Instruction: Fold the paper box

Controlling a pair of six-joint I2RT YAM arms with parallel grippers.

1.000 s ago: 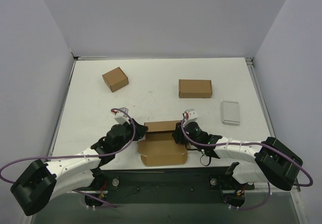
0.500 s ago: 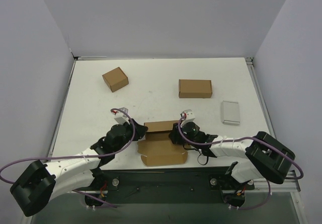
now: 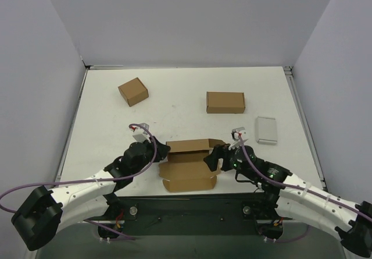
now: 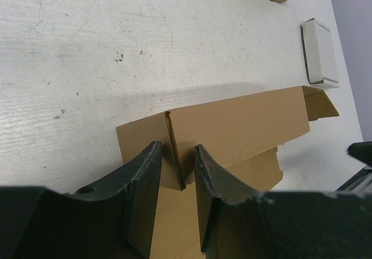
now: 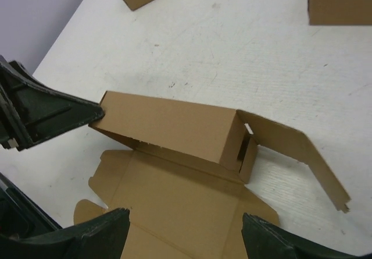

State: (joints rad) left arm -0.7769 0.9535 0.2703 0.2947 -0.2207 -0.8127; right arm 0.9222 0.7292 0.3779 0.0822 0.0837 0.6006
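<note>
The paper box (image 3: 187, 177) lies partly folded near the front edge. Its base panel is flat, its far long wall is raised and doubled over, and a right side flap (image 3: 218, 143) sticks out loose. It also shows in the left wrist view (image 4: 244, 125) and in the right wrist view (image 5: 168, 125). My left gripper (image 3: 161, 153) is at the box's left end, its jaws closed narrowly around the wall's end edge (image 4: 174, 148). It also shows in the right wrist view (image 5: 52, 116). My right gripper (image 3: 210, 160) is wide open and empty, over the base panel's right part (image 5: 183, 227).
A small squarish brown carton (image 3: 133, 91) sits at the back left. A closed brown box (image 3: 225, 102) sits at the back right. A flat pale grey case (image 3: 266, 130) lies right of the paper box, also in the left wrist view (image 4: 318, 52).
My right arm has swung out to the right and its gripper has backed away from the box's right end. The right side flap now stands out loose. The left arm has not moved.
</note>
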